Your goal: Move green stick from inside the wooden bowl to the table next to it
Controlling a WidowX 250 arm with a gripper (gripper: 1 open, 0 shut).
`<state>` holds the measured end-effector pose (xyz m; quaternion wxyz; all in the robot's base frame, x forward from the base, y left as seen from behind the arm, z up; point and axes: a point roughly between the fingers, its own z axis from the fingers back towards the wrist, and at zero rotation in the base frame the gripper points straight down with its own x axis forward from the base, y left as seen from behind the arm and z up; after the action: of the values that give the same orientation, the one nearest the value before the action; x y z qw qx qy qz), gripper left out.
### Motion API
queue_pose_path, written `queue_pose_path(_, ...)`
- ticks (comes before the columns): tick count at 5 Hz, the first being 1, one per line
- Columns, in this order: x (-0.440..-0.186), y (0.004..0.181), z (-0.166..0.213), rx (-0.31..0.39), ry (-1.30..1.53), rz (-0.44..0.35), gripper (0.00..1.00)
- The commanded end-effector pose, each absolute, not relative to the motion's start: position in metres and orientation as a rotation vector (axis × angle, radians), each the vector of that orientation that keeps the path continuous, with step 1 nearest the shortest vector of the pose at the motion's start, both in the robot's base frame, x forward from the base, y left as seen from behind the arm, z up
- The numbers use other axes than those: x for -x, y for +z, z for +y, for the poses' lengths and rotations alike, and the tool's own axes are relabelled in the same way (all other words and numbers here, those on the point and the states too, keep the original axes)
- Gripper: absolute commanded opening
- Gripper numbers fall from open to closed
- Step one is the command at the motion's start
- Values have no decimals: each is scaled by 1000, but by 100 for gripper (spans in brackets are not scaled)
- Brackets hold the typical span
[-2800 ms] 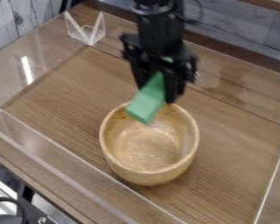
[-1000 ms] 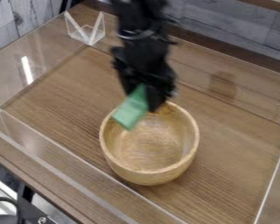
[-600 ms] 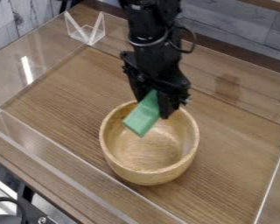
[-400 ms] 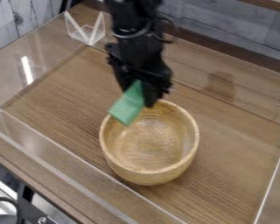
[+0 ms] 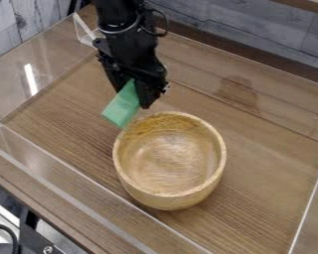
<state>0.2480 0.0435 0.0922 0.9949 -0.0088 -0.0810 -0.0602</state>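
The green stick (image 5: 122, 105) hangs tilted in the air, just outside the far-left rim of the wooden bowl (image 5: 170, 159). My gripper (image 5: 132, 96) is shut on the stick's upper end, and the black arm rises from it toward the top of the view. The bowl's inside holds nothing. Below the stick lies the brown wood-grain table (image 5: 69, 109).
Clear acrylic walls (image 5: 43, 55) ring the tabletop. A small clear stand (image 5: 84, 30) sits at the far-left corner behind the arm. A near wall (image 5: 69, 184) runs along the front-left edge.
My gripper has carried the green stick up and to the left, from over the bowl's inside to beyond its far-left rim. The bowl has stayed put.
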Motion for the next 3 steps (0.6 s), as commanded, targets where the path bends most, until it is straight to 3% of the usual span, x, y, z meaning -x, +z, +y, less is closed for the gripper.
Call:
queue_pose_path(1,-258,106,43,7,-116,-213,0)
queue_pose_path(3,-260,111,34,25,-101,-220,0)
